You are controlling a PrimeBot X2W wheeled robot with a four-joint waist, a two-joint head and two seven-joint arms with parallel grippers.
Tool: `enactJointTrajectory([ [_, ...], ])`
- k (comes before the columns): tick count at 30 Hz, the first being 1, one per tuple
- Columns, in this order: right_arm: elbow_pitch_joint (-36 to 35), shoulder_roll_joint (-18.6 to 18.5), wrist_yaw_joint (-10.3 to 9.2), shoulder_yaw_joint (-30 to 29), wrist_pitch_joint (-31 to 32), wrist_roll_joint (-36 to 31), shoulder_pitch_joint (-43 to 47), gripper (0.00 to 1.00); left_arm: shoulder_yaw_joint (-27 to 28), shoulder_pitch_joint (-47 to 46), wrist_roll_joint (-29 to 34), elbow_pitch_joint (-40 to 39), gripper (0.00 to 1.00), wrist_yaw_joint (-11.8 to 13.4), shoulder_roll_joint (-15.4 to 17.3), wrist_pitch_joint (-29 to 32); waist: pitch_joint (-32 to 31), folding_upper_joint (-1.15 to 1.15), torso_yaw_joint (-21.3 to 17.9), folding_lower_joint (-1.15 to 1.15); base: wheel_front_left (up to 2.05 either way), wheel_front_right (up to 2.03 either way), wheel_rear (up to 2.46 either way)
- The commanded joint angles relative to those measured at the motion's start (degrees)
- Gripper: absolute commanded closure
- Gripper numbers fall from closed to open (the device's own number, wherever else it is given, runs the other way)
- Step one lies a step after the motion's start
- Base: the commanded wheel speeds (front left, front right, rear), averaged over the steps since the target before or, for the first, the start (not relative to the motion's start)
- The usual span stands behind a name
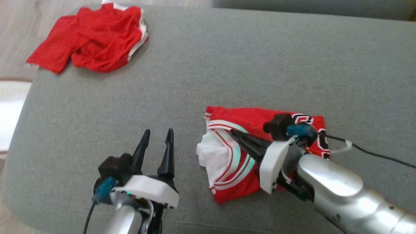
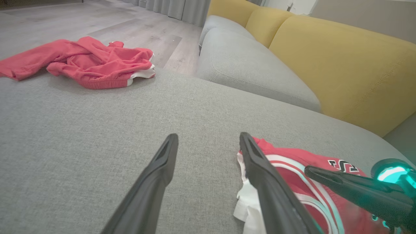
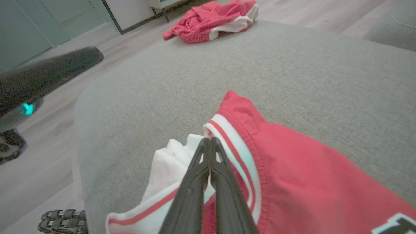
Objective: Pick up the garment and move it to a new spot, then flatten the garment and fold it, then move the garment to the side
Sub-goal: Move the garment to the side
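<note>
**Head view: red jersey (image 1: 247, 118) lies folded on the grey cushion (image 1: 227, 65), right gripper (image 1: 231, 131) closed over it**

The jersey sits as a rough rectangle at the near right of the cushion. Its red body is uppermost, with white and red striped trim curving along its left edge and black-and-white lettering at its far right corner. A bunch of white cloth pokes out from under the trim on the left side.

The right gripper reaches over the jersey from the lower right. Its two dark fingers are pressed tight together, and their tips end at the striped trim. From the right wrist view the tips meet just at the edge of that trim, above the white cloth. Whether any fabric is pinched between them cannot be told.

The left gripper (image 1: 159, 131) hangs just to the left of the jersey over bare cushion, its fingers spread wide and holding nothing. In the left wrist view its right-hand finger crosses in front of the jersey's white edge.

A crumpled red garment (image 1: 94, 37) with a white panel lies at the far left corner of the cushion, well apart from the jersey, one end hanging over the edge. A black cable (image 1: 373, 152) trails from the right wrist across the cushion. Yellow backrests (image 2: 341, 65) and a pale wooden floor (image 2: 130, 26) show beyond.
</note>
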Motion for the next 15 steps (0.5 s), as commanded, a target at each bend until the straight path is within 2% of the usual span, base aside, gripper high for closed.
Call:
enactJointTrajectory([
  [1,-1.84,-0.64,-0.05,-0.31,-0.94,0.41,1.75,1.0,2.21,-0.06,0.54,-1.64,0.0,-0.22,0.04,-0.7,-1.24,0.0,-1.27,0.0,0.0,0.0,0.0],
  [4,-3.94,-1.99,-0.05,-0.19,-0.98,0.88,3.53,1.0,3.06,1.12,1.19,-1.56,0.0,-0.47,0.04,-0.7,-2.13,0.0,-2.73,0.0,0.0,0.0,0.0],
  [8,-5.2,-2.81,-0.05,0.65,2.03,1.06,5.48,1.0,3.6,1.59,1.72,-1.62,0.0,-0.96,0.04,-0.7,-2.18,0.0,-4.11,0.0,0.0,0.0,0.0],
  [15,-4.77,-1.08,-0.05,0.68,4.44,-0.21,5.53,1.0,2.22,-0.05,1.22,-1.85,0.0,-1.04,0.04,-0.7,-0.68,0.0,-3.61,0.0,0.0,0.0,0.0],
])
